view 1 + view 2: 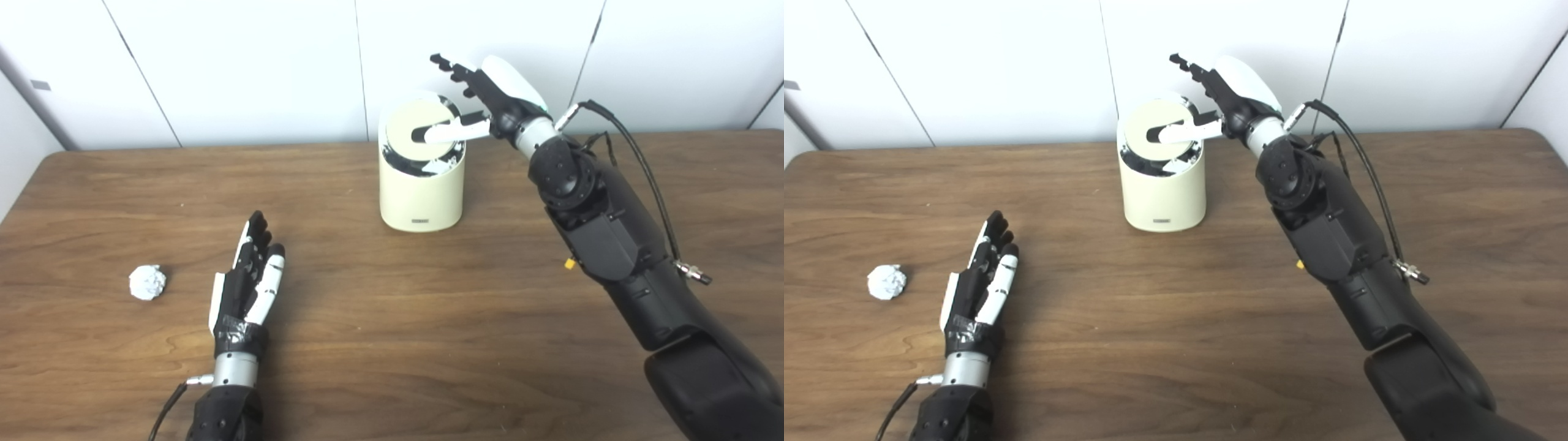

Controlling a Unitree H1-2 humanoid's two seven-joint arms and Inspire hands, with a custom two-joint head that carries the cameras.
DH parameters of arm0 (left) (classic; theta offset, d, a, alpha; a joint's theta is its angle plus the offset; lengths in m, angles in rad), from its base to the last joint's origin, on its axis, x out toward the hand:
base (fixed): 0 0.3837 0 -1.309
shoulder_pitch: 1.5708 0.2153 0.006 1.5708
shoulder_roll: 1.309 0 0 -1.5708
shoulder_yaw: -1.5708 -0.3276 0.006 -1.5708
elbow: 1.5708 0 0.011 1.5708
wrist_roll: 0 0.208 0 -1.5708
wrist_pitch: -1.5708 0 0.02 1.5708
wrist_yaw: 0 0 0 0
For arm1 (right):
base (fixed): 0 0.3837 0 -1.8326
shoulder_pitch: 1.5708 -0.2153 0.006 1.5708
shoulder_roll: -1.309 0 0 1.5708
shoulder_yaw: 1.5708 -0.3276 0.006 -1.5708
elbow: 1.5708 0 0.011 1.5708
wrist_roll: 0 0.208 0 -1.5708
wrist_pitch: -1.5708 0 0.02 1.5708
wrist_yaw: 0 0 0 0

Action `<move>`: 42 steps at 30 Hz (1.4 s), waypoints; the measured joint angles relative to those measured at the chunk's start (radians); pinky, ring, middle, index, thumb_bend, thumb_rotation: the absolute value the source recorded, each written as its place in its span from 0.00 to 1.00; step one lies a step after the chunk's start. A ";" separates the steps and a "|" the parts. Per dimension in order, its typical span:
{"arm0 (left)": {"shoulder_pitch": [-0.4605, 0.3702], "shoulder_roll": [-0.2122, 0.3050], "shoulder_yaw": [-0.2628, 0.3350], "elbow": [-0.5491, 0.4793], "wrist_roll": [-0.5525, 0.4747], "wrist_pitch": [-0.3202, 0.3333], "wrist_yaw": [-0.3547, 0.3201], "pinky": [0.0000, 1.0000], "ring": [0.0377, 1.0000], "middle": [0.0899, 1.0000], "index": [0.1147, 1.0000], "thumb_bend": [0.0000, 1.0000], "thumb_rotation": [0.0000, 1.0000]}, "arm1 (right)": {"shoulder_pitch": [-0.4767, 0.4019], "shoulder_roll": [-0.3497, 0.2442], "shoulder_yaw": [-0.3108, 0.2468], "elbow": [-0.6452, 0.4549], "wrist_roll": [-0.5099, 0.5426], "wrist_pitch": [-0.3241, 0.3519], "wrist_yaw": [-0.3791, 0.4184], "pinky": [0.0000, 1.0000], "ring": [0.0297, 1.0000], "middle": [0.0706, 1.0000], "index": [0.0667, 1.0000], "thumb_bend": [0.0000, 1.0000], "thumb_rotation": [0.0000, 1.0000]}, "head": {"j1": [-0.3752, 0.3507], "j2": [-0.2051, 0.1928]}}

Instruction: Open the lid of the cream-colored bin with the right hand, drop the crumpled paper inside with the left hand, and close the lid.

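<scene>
Bin: we see the cream-colored bin [420,184] upright on the desk [392,343], toward the far edge near the white wall [245,61]. We take it as landmark for all places.
Lid: the lid [414,128] is a cream disc inside a shiny dark rim on top of the bin. It looks tilted, far side higher, but we cannot tell how much it is opened.
Right hand: our right hand [484,98] is above the bin, at its right-back side. It is released, fingers spread & pointing up-left, grasping nothing. The thumb [444,132] reaches over the lid; if it really touches the disc, we cannot tell.
Right arm: comes from bottom right corner, diagonal toward the bin, w/ a black cable [643,165] along it.
Paper: the crumpled paper [147,282] lies on the desk, well apart from the bin, to the front-left of it. Nothing is touching it.
Left hand: our left hand [248,278] is held above the desk front-left of the bin, between paper & bin but nearer to the paper, apart from it. Released, fingers straight and close together, pointing away from us, holding nothing.
</scene>
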State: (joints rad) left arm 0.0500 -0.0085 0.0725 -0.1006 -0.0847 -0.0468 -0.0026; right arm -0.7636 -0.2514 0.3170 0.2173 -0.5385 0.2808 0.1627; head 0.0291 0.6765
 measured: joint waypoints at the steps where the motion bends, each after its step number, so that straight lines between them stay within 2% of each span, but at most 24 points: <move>1: 0.000 0.000 0.000 0.000 -0.002 0.000 0.000 1.00 1.00 1.00 0.97 0.26 0.61 | 0.001 0.000 0.000 0.005 -0.001 -0.003 0.000 0.81 0.90 0.91 0.91 0.74 0.43 | 0.000 -0.002; 5: 0.000 -0.003 0.001 0.000 -0.011 0.000 0.000 1.00 1.00 1.00 0.98 0.27 0.69 | 0.002 0.001 0.000 0.025 -0.007 -0.014 -0.010 0.82 0.91 0.91 0.90 0.73 0.38 | 0.002 -0.002; 11: 0.001 -0.015 0.002 0.000 -0.017 0.000 0.001 1.00 1.00 1.00 0.99 0.26 0.73 | 0.002 0.002 0.003 0.030 -0.018 -0.042 -0.031 0.82 0.90 0.90 0.89 0.74 0.35 | 0.006 -0.006; 20: 0.001 -0.018 0.002 0.000 -0.017 0.000 0.001 1.00 1.00 1.00 1.00 0.27 0.73 | 0.002 -0.001 0.015 0.034 -0.041 -0.058 -0.042 0.87 0.91 0.90 0.89 0.74 0.35 | 0.002 -0.002; 24: 0.001 -0.025 0.002 -0.001 -0.017 0.000 0.008 1.00 1.00 1.00 0.99 0.30 0.73 | 0.001 -0.017 0.039 0.036 -0.076 -0.096 -0.059 0.92 0.92 0.90 0.89 0.74 0.28 | 0.009 -0.002; 26: 0.001 -0.027 0.001 0.000 -0.017 0.000 0.011 1.00 1.00 1.00 0.99 0.31 0.71 | -0.001 -0.023 0.053 0.036 -0.093 -0.125 -0.079 0.92 0.93 0.90 0.88 0.76 0.26 | 0.009 0.000; 31: 0.002 -0.028 -0.004 0.000 -0.015 0.000 0.015 1.00 1.00 1.00 0.99 0.32 0.73 | -0.004 -0.032 0.077 0.039 -0.139 -0.163 -0.112 0.92 0.94 0.91 0.89 0.79 0.25 | 0.011 0.002; 39: 0.002 -0.037 -0.005 0.000 -0.009 0.000 0.028 1.00 1.00 1.00 0.99 0.31 0.74 | -0.012 -0.033 0.088 0.040 -0.149 -0.178 -0.128 0.92 0.95 0.92 0.89 0.87 0.15 | 0.018 0.000; 42: 0.003 -0.037 -0.007 0.000 -0.009 0.000 0.028 1.00 1.00 1.00 0.99 0.29 0.74 | -0.014 -0.033 0.089 0.040 -0.150 -0.187 -0.130 0.91 0.94 0.92 0.88 0.86 0.20 | 0.018 0.000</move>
State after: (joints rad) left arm 0.0529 -0.0452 0.0652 -0.1010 -0.0939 -0.0464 0.0253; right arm -0.7778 -0.2843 0.4062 0.2576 -0.6883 0.0942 0.0323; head 0.0476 0.6765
